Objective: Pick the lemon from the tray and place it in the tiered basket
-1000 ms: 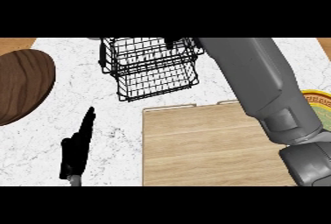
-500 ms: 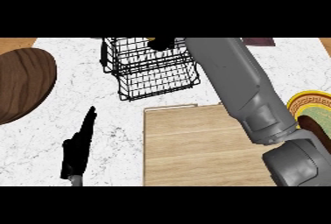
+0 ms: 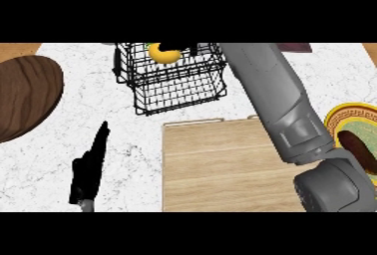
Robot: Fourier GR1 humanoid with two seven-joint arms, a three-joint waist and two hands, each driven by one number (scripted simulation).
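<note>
The yellow lemon (image 3: 161, 54) shows at the top edge of the view, inside the upper part of the black wire tiered basket (image 3: 175, 89). My right hand (image 3: 175, 50) is mostly cut off by the view's top; a black finger curls across the lemon. The grey right forearm runs from the lower right up to the basket. Below the basket lies the light wooden tray (image 3: 221, 164), with nothing visible on its uncovered part. At the lower left my left hand (image 3: 88, 167) rests open on the marble counter, fingers straight.
A dark round wooden board (image 3: 22, 99) lies at the left edge. A yellow-rimmed plate (image 3: 352, 115) with something brown on it sits at the right edge, partly behind my right arm. A dark object (image 3: 294, 48) lies at the far right.
My right arm has swung left and farther out toward the basket. The lemon, unseen before, now shows in the basket's top. The left hand has not moved.
</note>
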